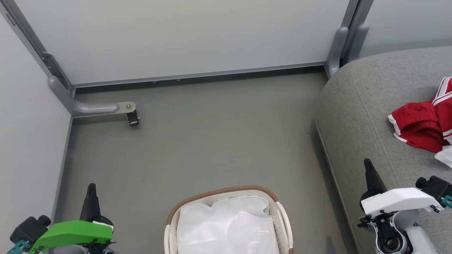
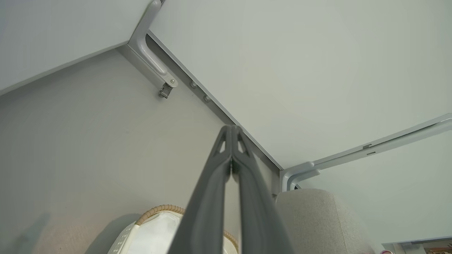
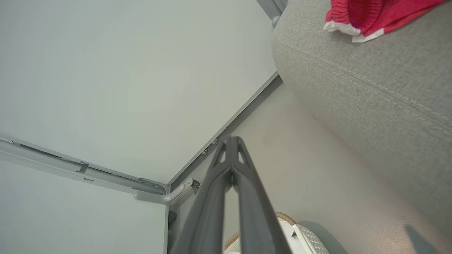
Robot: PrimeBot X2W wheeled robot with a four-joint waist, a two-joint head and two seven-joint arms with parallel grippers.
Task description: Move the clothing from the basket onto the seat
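- Red, white-trimmed clothing (image 1: 422,125) lies on the grey fabric seat (image 1: 367,106), right of the white, brown-rimmed basket (image 1: 219,192).
- Your left gripper (image 2: 232,131) and right gripper (image 3: 231,141) flank the basket, fingers pressed together, empty.

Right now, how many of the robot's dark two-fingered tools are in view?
2. The left tool, shut, is at lower left, left of the oval white perforated plastic basket; the right tool, shut, is at lower right against the grey fabric seat.

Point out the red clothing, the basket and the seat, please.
clothing (image 1: 422,125), head view, middle of the red fabric.
basket (image 1: 219,192), head view, its brown woven rim.
seat (image 1: 356,116), head view, bare grey cushion top.
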